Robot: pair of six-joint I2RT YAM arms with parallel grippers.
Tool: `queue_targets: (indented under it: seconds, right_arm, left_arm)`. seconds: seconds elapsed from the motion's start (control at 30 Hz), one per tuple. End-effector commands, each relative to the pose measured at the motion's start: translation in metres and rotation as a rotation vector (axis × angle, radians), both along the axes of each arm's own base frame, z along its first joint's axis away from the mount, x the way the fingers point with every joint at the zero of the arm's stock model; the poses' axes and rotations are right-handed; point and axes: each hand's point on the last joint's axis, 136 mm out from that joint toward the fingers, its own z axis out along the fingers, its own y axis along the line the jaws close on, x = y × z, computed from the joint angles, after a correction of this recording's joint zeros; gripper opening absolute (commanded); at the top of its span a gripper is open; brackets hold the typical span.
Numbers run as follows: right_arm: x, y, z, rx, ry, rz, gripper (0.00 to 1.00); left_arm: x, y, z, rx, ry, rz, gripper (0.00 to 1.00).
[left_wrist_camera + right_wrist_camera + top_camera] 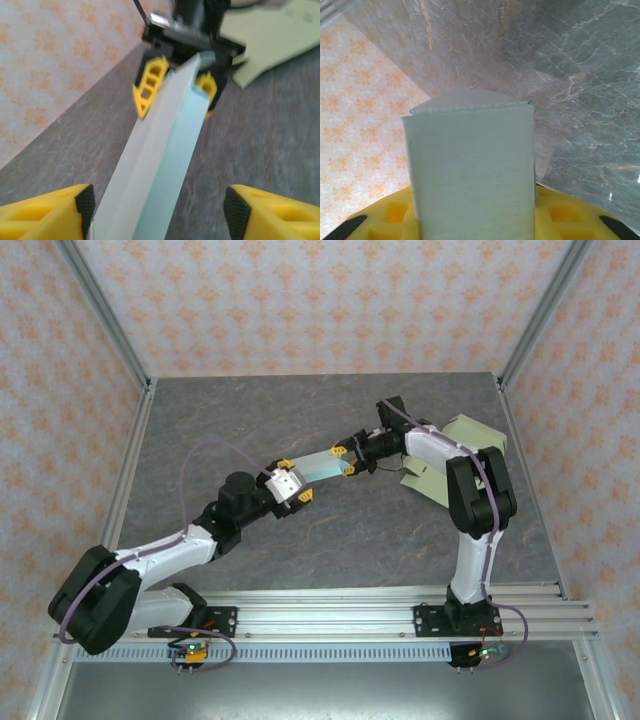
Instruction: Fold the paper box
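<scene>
The paper box (320, 468) is a long, pale teal folded piece held above the grey table between both arms. My right gripper (348, 458) is shut on its far end. In the right wrist view the box (472, 170) stands between the yellow fingers (565, 217). My left gripper (290, 482) is at the near end with its jaws open. In the left wrist view the box (165, 150) lies close to the left pad (85, 202), with a wide gap to the right pad (235, 207). The right gripper (177, 90) clamps the box's far end there.
Flat pale green cardboard pieces (455, 455) lie on the table behind the right arm, and show as a sheet (275, 35) past the right gripper. Aluminium posts (105, 315) and patterned walls enclose the table; a rail (400, 610) runs along the near edge.
</scene>
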Motion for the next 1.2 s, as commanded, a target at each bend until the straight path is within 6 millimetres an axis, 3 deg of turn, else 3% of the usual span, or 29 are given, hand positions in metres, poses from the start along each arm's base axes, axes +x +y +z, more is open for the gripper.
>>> queue_targets:
  seconds: [0.0,0.17,0.4,0.53,0.73,0.87,1.17]
  right_arm:
    - [-0.012,-0.003,-0.01,-0.011,0.138,-0.007,0.24]
    - [-0.016,-0.003,-0.016,-0.015,0.152,0.004,0.24]
    - [-0.01,-0.001,-0.02,-0.003,0.159,-0.006,0.25]
    - [-0.007,0.002,-0.019,0.014,0.164,-0.017,0.25]
    - [0.001,0.002,-0.018,0.019,0.152,-0.054,0.24]
    - [0.001,0.003,-0.017,0.022,0.15,-0.053,0.24]
    - [-0.004,0.007,-0.009,0.051,0.135,-0.04,0.25]
  left_arm:
    - [0.005,-0.001,-0.017,0.195,-0.024,-0.027,0.74]
    - [0.03,0.005,-0.029,0.34,-0.031,0.033,0.73]
    - [0.037,-0.006,-0.043,0.431,-0.011,-0.044,0.65]
    - [0.037,-0.011,-0.056,0.474,0.01,-0.084,0.66]
    - [0.026,-0.022,-0.052,0.42,0.038,-0.135,0.7]
    - [0.029,-0.015,-0.059,0.441,0.037,-0.098,0.72]
    - [0.055,-0.005,-0.076,0.509,0.029,0.0,0.58]
